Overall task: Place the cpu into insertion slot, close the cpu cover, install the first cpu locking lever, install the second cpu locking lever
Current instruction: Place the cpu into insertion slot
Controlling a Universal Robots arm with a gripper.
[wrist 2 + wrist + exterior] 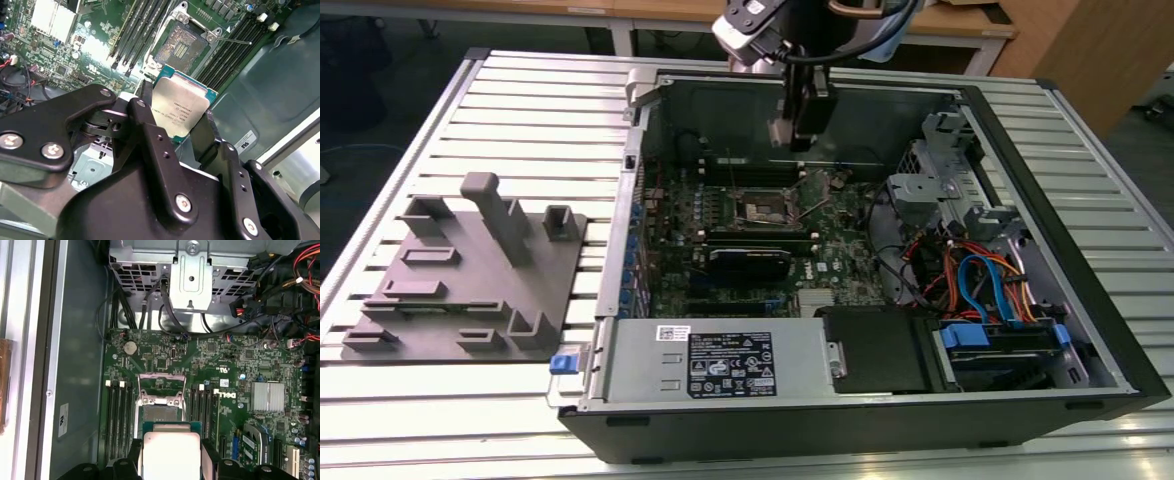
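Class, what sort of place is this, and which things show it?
Probably a robotics lab or workshop: an open computer case lies on a slatted metal table, a grey fixture plate sits beside it, and the gripper holds the cpu above the motherboard.

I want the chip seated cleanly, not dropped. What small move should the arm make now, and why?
Probably carry the cpu the short way over the insertion slot and ease it down. The gripper grips the cpu by two opposite edges above the motherboard, just short of the slot. The slot looks bare, and the cpu cover appears swung open, so nothing seems to block the way.
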